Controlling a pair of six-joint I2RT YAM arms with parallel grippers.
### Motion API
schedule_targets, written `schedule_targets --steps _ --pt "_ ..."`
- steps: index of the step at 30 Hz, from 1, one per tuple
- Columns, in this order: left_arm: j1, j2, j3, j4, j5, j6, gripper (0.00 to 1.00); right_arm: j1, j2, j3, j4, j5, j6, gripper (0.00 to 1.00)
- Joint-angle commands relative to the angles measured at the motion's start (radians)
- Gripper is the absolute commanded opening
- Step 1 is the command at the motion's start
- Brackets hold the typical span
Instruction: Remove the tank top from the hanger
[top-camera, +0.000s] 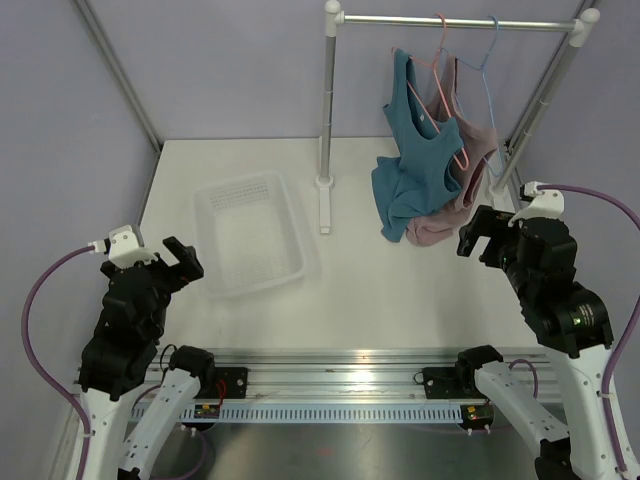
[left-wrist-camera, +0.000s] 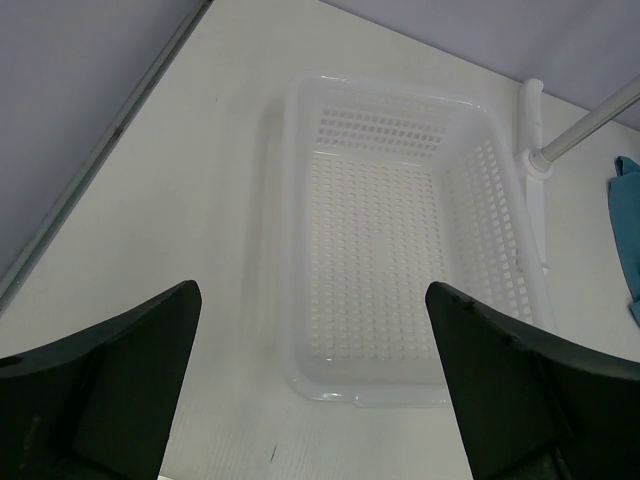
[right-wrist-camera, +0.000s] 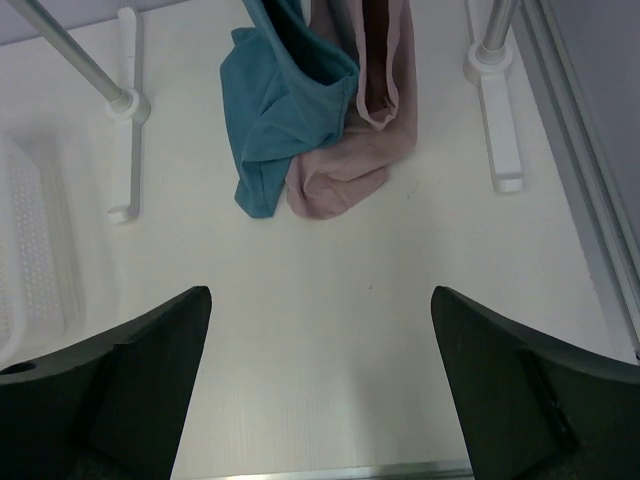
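The teal-blue tank top (top-camera: 410, 150) hangs on the salmon-pink hanger (top-camera: 437, 65) from the rail at the back right. Its hem is bunched on the table. It also shows at the top of the right wrist view (right-wrist-camera: 280, 110) and as a sliver in the left wrist view (left-wrist-camera: 628, 230). My right gripper (top-camera: 482, 235) is open and empty, near side of the tops and apart from them; its jaws stand wide over bare table (right-wrist-camera: 320, 292). My left gripper (top-camera: 178, 262) is open and empty at the near left, facing the basket (left-wrist-camera: 312, 290).
A dusty-pink top (top-camera: 465, 170) hangs behind the teal one on a pale blue hanger (top-camera: 487, 80), its hem on the table (right-wrist-camera: 350, 170). The rack (top-camera: 450, 20) has two white feet (right-wrist-camera: 125, 150). A white perforated basket (top-camera: 250, 235) stands at left centre (left-wrist-camera: 300, 370).
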Motion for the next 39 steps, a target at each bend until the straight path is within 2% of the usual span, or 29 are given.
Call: schedule_targets --steps 1,5,8,13,20,24,31,34,35,38,39 --pt "-0.003 0.007 -0.002 0.061 0.014 -0.007 0.99 0.004 0.002 0.001 0.099 -0.039 -0.01 1.0" --pt "-0.003 0.007 -0.002 0.061 0.014 -0.009 0.99 0.006 -0.027 -0.032 0.28 -0.243 -0.039 1.0" --pt "-0.003 0.007 -0.004 0.06 0.014 -0.009 0.99 0.004 0.019 -0.01 0.36 -0.308 -0.04 0.99" --pt "-0.003 0.012 -0.005 0.063 0.022 -0.007 0.99 0.004 0.226 0.166 0.392 -0.287 -0.097 1.0" --pt "-0.003 0.016 -0.007 0.067 0.031 -0.004 0.99 0.003 0.518 0.414 0.422 -0.171 -0.293 0.99" --pt "-0.003 0.024 -0.008 0.072 0.047 -0.003 0.99 0.0 0.715 0.563 0.384 -0.155 -0.364 0.92" --pt "-0.003 0.033 -0.01 0.078 0.06 0.001 0.99 -0.014 0.91 0.75 0.363 -0.133 -0.432 0.86" --pt "-0.003 0.038 -0.01 0.079 0.068 0.002 0.99 -0.029 0.975 0.821 0.344 -0.162 -0.447 0.78" --pt "-0.003 0.039 -0.01 0.079 0.068 0.004 0.99 -0.042 0.992 0.864 0.334 -0.176 -0.448 0.61" --pt "-0.003 0.044 -0.01 0.081 0.073 0.004 0.99 -0.062 1.062 0.968 0.27 -0.242 -0.444 0.44" --pt "-0.003 0.043 -0.008 0.081 0.074 0.004 0.99 -0.063 1.093 0.99 0.239 -0.251 -0.447 0.41"
